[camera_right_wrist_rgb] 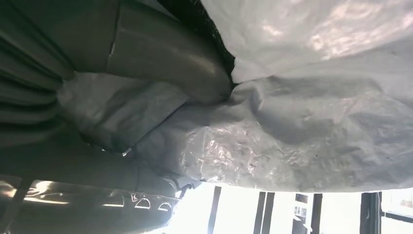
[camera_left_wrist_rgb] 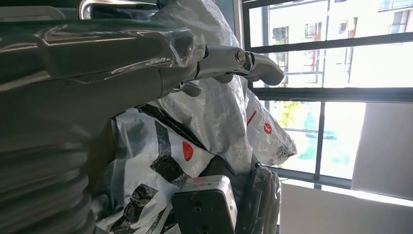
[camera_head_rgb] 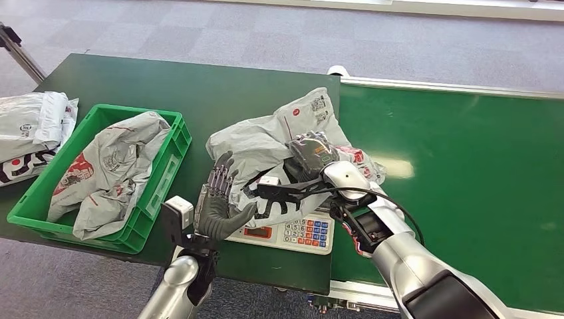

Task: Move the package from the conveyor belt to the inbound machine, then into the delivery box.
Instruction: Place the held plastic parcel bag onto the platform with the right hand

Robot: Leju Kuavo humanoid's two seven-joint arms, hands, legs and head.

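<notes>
A crumpled grey package (camera_head_rgb: 266,143) with red and black printing lies on the scale (camera_head_rgb: 302,234) at the near edge of the dark green bench (camera_head_rgb: 199,90), hanging over the bench's right edge onto the conveyor belt (camera_head_rgb: 465,173). The scale's keypad and red display stick out from under the package toward the near edge.

The right hand (camera_head_rgb: 312,151) sits on top of the package with its fingers curled down onto the plastic. In the right wrist view the thick thumb (camera_right_wrist_rgb: 170,61) presses into a fold of the grey film (camera_right_wrist_rgb: 302,122), so this hand has hold of the package.

The left hand (camera_head_rgb: 219,199) stands upright at the package's near left side, fingers spread and pointing away from the robot, palm turned toward the bag. In the left wrist view its fingers (camera_left_wrist_rgb: 258,66) are stretched out along the crinkled plastic (camera_left_wrist_rgb: 219,117) and close around nothing; I cannot tell whether the palm actually touches the bag.

A green crate (camera_head_rgb: 146,206) stands toward the bench's left end, well apart from the scale, with another grey bag (camera_head_rgb: 113,169) slumped inside it. More grey bags (camera_head_rgb: 33,129) lie at the bench's left edge, just beside the crate. Grey carpet (camera_head_rgb: 266,33) runs beyond the far edge of the bench.
</notes>
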